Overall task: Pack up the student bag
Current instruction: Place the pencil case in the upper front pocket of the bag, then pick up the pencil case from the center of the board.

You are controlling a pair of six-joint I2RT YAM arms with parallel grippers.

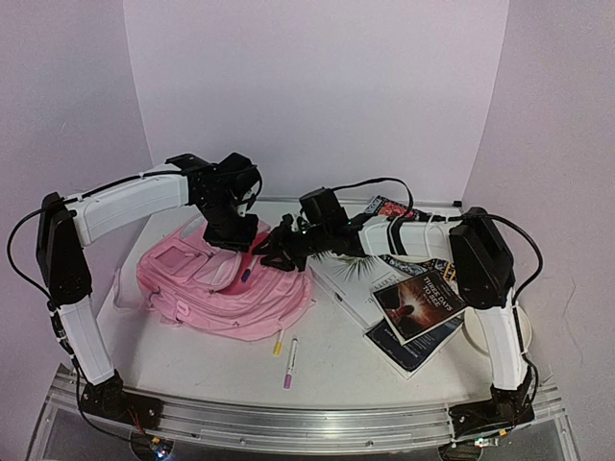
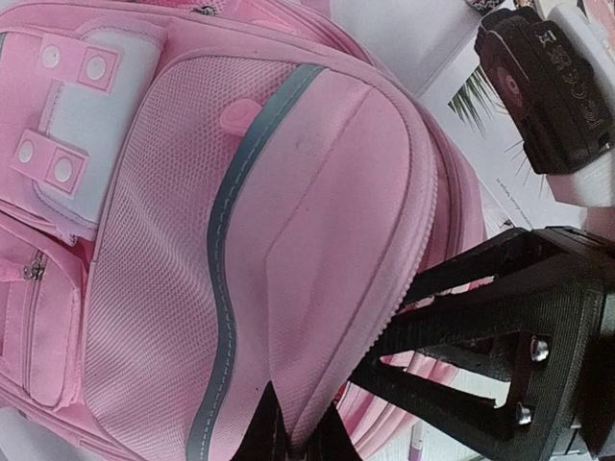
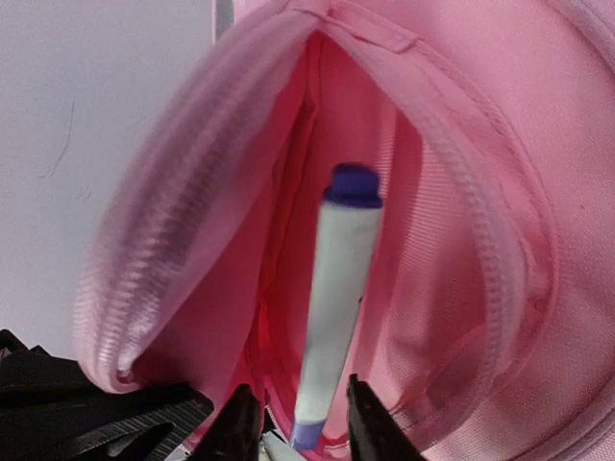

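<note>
White table (image 1: 336, 357), left jaws pinching student bag (image 1: 216, 293), right jaws released, wrist view shows marker (image 3: 336, 288) inside

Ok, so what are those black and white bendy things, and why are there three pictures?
They are two robot arms, each ending in a two-fingered hand. One picture looks down from above and behind them. The other two come from little cameras on each wrist. On the table lie a pink bag, some books and two pens. The left hand pinches the edge of a bag pocket and holds it open. The right hand is at that opening, with a purple-capped pen standing between its fingers, inside the pocket. The fingers seem slightly apart from the pen, so it may not be gripping it.
</note>
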